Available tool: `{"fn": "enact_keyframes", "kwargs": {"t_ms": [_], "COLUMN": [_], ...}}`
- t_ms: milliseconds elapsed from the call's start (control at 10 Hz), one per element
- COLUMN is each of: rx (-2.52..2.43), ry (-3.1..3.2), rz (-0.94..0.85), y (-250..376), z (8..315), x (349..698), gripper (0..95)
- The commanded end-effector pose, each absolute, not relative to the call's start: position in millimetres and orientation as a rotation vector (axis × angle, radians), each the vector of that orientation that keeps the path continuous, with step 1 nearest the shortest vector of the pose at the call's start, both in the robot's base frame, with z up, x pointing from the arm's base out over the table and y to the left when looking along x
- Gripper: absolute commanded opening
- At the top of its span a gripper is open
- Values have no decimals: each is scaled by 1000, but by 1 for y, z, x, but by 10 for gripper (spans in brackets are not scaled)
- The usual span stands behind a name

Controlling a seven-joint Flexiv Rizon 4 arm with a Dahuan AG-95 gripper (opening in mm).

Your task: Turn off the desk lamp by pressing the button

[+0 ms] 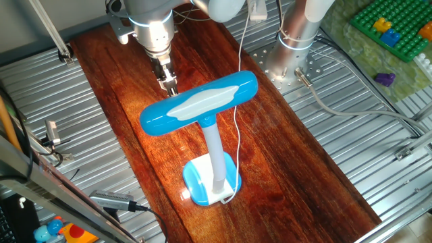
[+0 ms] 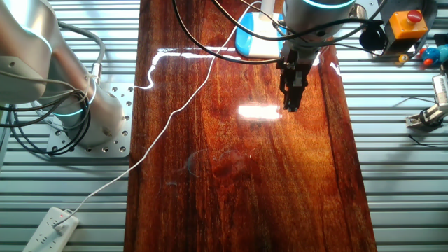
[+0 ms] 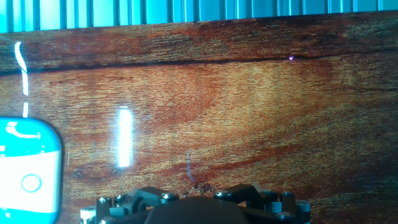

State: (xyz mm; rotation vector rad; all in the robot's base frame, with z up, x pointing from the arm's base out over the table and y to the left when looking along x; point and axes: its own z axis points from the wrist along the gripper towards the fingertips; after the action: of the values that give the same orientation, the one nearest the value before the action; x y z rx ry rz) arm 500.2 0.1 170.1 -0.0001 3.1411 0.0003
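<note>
The desk lamp stands on the dark wooden board with its blue and white oval head (image 1: 202, 102) on a slim white stem (image 1: 214, 155) above the blue base (image 1: 209, 182). Light glows on the wood around it. In the hand view the base (image 3: 28, 163) shows at the left edge, with the round white button (image 3: 30, 183) on its white plate. My gripper (image 1: 170, 85) hangs over the board beyond the lamp head, apart from the base. In the other fixed view it (image 2: 290, 101) is in front of the base (image 2: 253, 38). No view shows a gap or contact at the fingertips.
A white cable (image 2: 175, 112) runs from the lamp across the board to a power strip (image 2: 49, 227). The arm's mount (image 1: 297, 64) stands on the ribbed metal table. A green brick plate (image 1: 395, 27) lies far right. A bright reflection (image 2: 259, 110) lies beside the gripper.
</note>
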Motion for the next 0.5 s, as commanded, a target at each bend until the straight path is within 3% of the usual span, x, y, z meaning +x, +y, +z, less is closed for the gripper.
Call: {"fn": "enact_keyframes", "kwargs": {"t_ms": [100,200,500], "rx": [-315,-316,-317], "ry": [3150,3152,3153], "rz": [48,42,41], "y": [0,0,0], "z": [170,170,171], "x": [500,500,499], "gripper": [950,0,0]}}
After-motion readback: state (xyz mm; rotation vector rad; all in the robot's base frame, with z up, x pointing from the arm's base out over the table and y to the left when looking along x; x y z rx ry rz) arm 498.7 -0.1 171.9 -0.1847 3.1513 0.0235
